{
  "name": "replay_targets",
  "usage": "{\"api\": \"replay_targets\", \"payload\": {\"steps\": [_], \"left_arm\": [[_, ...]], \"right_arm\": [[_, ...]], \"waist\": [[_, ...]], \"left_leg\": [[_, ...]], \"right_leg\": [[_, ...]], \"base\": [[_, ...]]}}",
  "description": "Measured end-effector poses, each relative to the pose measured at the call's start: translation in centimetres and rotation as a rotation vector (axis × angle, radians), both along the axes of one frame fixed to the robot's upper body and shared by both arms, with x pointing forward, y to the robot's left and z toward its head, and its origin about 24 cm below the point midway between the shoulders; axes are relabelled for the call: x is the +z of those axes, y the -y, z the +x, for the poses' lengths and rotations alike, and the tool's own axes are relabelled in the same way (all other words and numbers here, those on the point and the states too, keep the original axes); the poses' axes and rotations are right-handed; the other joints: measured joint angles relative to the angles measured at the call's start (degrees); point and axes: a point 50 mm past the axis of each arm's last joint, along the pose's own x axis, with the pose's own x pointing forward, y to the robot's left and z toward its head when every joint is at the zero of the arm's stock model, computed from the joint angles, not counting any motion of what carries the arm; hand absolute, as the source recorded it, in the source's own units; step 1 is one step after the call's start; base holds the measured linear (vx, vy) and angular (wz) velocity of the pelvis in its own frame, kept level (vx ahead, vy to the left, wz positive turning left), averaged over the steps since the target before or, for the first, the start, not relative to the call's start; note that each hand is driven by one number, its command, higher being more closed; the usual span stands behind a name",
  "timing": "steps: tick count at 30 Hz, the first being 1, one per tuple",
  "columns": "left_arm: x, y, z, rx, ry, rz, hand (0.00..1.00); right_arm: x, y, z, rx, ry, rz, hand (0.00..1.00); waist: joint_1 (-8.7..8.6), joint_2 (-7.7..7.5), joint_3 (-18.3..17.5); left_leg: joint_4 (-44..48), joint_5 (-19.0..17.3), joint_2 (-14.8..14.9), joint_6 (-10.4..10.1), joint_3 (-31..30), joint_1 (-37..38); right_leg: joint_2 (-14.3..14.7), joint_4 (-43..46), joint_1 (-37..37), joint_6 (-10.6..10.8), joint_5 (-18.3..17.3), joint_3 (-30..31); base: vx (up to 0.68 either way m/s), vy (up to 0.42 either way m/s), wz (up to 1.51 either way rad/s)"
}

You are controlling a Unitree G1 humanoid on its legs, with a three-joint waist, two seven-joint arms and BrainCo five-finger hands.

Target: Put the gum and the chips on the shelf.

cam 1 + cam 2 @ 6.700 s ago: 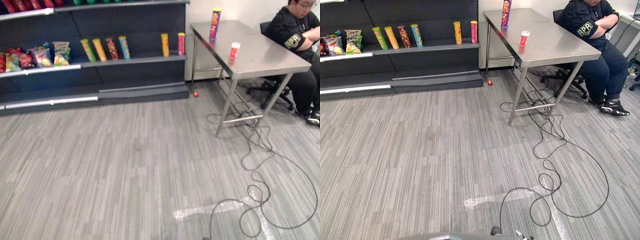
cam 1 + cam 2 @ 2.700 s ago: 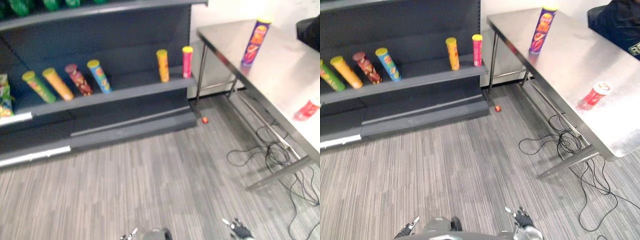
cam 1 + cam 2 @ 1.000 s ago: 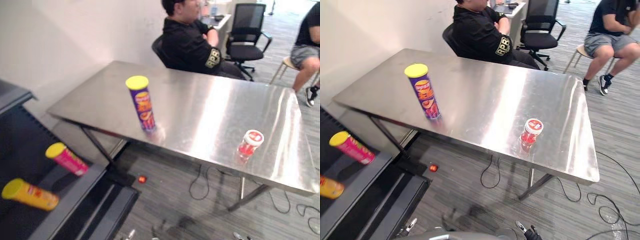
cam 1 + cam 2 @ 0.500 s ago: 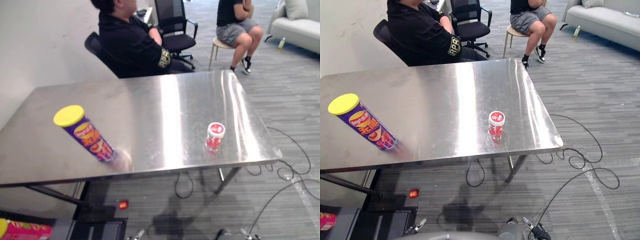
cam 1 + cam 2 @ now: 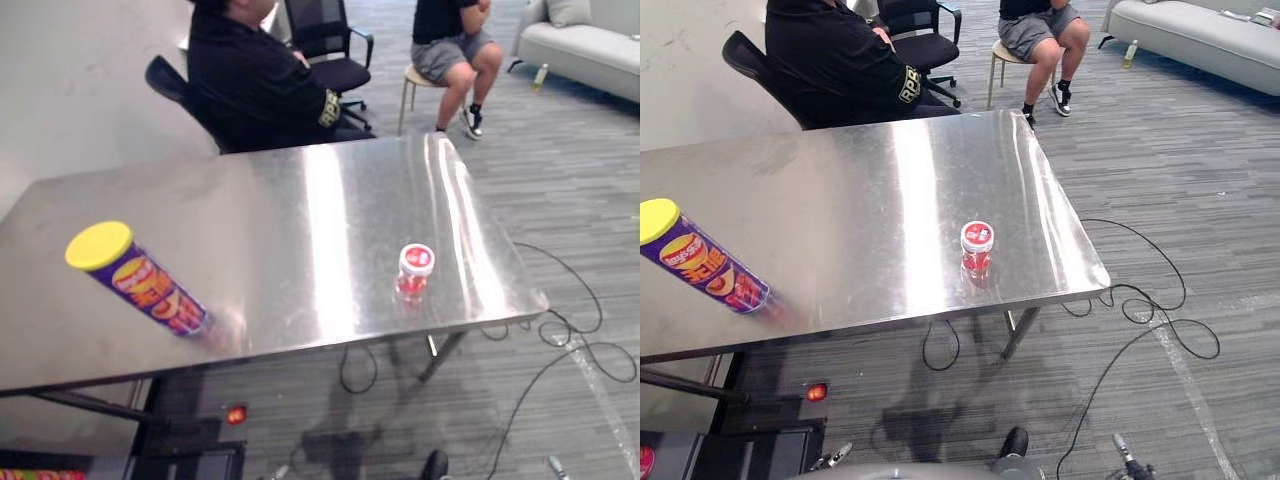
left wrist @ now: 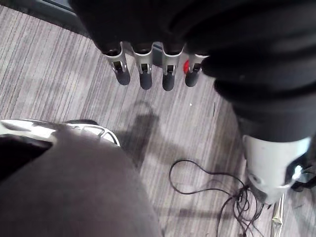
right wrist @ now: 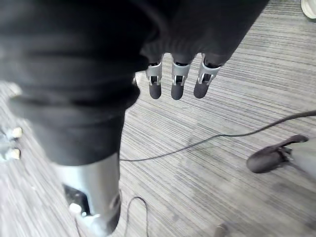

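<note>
The chips are a purple can with a yellow lid [image 5: 140,282], standing on the left part of a steel table [image 5: 300,200]. The gum is a small red tub with a white lid [image 5: 977,247], standing near the table's front right corner. Both stand untouched, with the hands low and well short of the table. My left hand [image 6: 143,74] hangs over the grey floor with straight fingers and holds nothing. My right hand [image 7: 177,79] hangs the same way over the floor, also empty.
A person in black [image 5: 255,85] sits on an office chair at the table's far side. Another person [image 5: 1040,25] sits on a stool further back, near a sofa [image 5: 1200,35]. Cables [image 5: 1140,320] loop on the floor right of the table. The dark shelf's corner [image 5: 190,462] lies lower left.
The camera has swung from the shelf round to the table and come nearer. The can and the tub stand where they were; both hands stay empty.
</note>
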Motion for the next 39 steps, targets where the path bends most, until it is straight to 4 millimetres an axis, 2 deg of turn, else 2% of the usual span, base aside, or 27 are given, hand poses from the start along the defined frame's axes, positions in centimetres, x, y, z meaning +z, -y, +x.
{"api": "replay_targets", "payload": {"steps": [2,3,5,7,9,11,14,18,25,28,29,30,31,32,33,36,39], "left_arm": [[0.0,-0.1,-0.4,0.023,-0.007,0.002,0.0],[0.0,-0.2,-0.5,0.028,-0.009,0.002,0.0],[0.0,-0.4,-0.4,0.048,-0.001,0.008,0.0],[0.1,-0.4,-0.1,0.047,0.011,0.015,0.0],[0.2,-0.4,0.3,0.034,0.028,0.016,0.0],[0.2,-0.2,0.5,0.015,0.031,0.013,0.0],[0.2,-0.2,0.5,0.009,0.031,0.012,0.0],[0.3,-0.2,0.0,0.002,0.031,0.013,0.0],[0.3,-0.4,-0.4,-0.02,0.021,0.019,0.0],[0.3,-0.5,-0.6,-0.019,0.016,0.022,0.0],[0.4,-0.9,-0.7,-0.02,0.012,0.031,0.0],[0.4,-1.0,-0.9,-0.026,0.008,0.033,0.0],[0.3,-0.8,-1.0,-0.031,0.004,0.029,0.0],[0.2,-0.5,-1.5,-0.036,-0.01,0.025,0.0],[0.2,-0.6,-2.0,-0.04,-0.024,0.028,0.0],[0.3,-1.2,-2.9,-0.042,-0.05,0.046,0.0],[0.3,-1.3,-2.9,-0.046,-0.052,0.054,0.0]], "right_arm": [[3.1,3.2,2.6,0.022,0.066,-0.173,0.0],[4.3,4.2,3.4,0.036,0.089,-0.238,0.0],[9.7,6.6,6.1,0.135,0.164,-0.513,0.0],[12.9,6.8,8.1,0.207,0.226,-0.666,0.0],[16.2,5.7,10.2,0.327,0.289,-0.83,0.0],[17.5,4.5,11.5,0.404,0.324,-0.892,0.0],[18.9,2.5,12.9,0.532,0.387,-0.947,0.0],[20.7,-1.6,14.6,0.788,0.512,-1.006,0.0],[21.0,-6.1,15.7,1.031,0.672,-0.927,0.0],[20.9,-7.4,16.1,1.099,0.706,-0.903,0.0],[20.9,-8.2,16.3,1.129,0.724,-0.892,0.0],[21.0,-8.6,16.5,1.149,0.735,-0.892,0.0],[21.2,-8.6,16.7,1.161,0.738,-0.9,0.0],[21.3,-9.3,17.2,1.185,0.758,-0.893,0.0],[21.3,-9.8,17.4,1.2,0.773,-0.887,0.0],[21.3,-10.4,17.7,1.218,0.787,-0.88,0.0],[21.9,-11.0,18.4,1.226,0.822,-0.889,0.0]], "waist": [[-0.7,0.01,-0.07],[-0.88,0.1,-0.13],[-0.96,0.19,-0.63],[-1.17,0.04,-0.72],[-1.18,-0.15,-1.33],[-1.01,-0.48,-1.55],[-0.94,-0.69,-1.62],[-0.79,-0.78,-1.62],[-0.61,-1.53,-2.45],[-0.1,-1.89,-2.79],[0.46,-3.71,-2.28],[0.72,-2.99,-3.1],[0.49,-2.07,-3.54],[1.15,-1.89,-3.71],[1.19,-2.09,-3.77],[1.8,-4.06,-3.96],[2.36,-4.55,-3.52]], "left_leg": [[0.02,-0.01,-0.4,-0.01,1.15,-0.21],[0.07,-0.01,-0.47,-0.01,1.27,-0.17],[0.18,-0.02,-0.63,-0.01,1.49,-0.02],[0.41,-0.02,-0.58,-0.01,1.46,0.11],[1.28,-0.02,-0.4,-0.01,1.34,0.03],[1.55,-0.02,-0.35,-0.01,1.02,-0.14],[1.59,-0.01,-0.49,-0.02,0.08,-0.21],[2.66,-0.01,-0.87,-0.02,-0.33,-0.24],[4.72,0.0,-1.15,-0.02,-2.9,-1.25],[7.75,0.0,-1.24,-0.02,-3.4,-2.1],[12.23,-1.59,-1.19,0.11,-3.4,-4.82],[4.93,-0.77,-0.54,0.46,-3.63,-5.11],[2.71,0.57,0.19,0.22,-4.3,-5.28],[1.77,0.5,-0.77,0.26,-4.94,-4.41],[2.17,0.5,-1.11,0.26,-5.12,-4.59],[2.66,0.51,-1.16,0.28,-6.47,-5.07],[3.13,0.51,-0.81,0.28,-6.54,-5.28]], "right_leg": [[-0.05,0.0,-1.19,0.06,0.45,1.82],[-0.07,0.0,-1.22,0.11,0.48,1.98],[-0.17,0.03,-1.84,0.16,0.65,3.52],[-0.09,0.28,-1.86,0.28,0.74,3.94],[-0.02,0.28,-1.82,0.32,1.03,4.29],[-0.09,0.29,-1.79,0.33,1.04,4.25],[-0.36,0.3,-1.69,0.41,1.08,4.04],[-1.19,0.31,-0.8,0.84,1.36,3.86],[-2.11,0.33,0.32,0.84,1.37,1.62],[-3.12,0.35,0.93,0.83,1.38,1.41],[-4.99,0.6,1.24,0.91,1.53,1.17],[-5.23,0.82,1.23,1.14,1.67,0.94],[-4.39,0.71,1.09,1.19,1.66,0.58],[-4.95,0.6,1.14,1.28,1.62,0.81],[-5.46,0.98,1.18,1.28,1.64,0.95],[-5.76,2.06,1.13,1.27,1.64,0.83],[-5.52,2.07,1.14,1.27,1.64,0.8]], "base": [[0.02,0.028,-0.41],[0.04,0.022,-0.26],[0.05,0.023,-0.31],[0.06,0.01,-0.19],[0.05,-0.002,-0.12],[0.03,0.007,0.01],[0.02,0.034,0.11],[0.01,0.044,0.09],[0.02,0.027,0.15],[0.05,0.038,0.14],[-0.04,0.07,0.26],[-0.06,0.051,0.31],[-0.06,0.029,0.16],[-0.01,0.074,0.08],[0.0,0.084,0.05],[-0.01,0.037,0.19],[0.0,-0.004,0.03]]}}
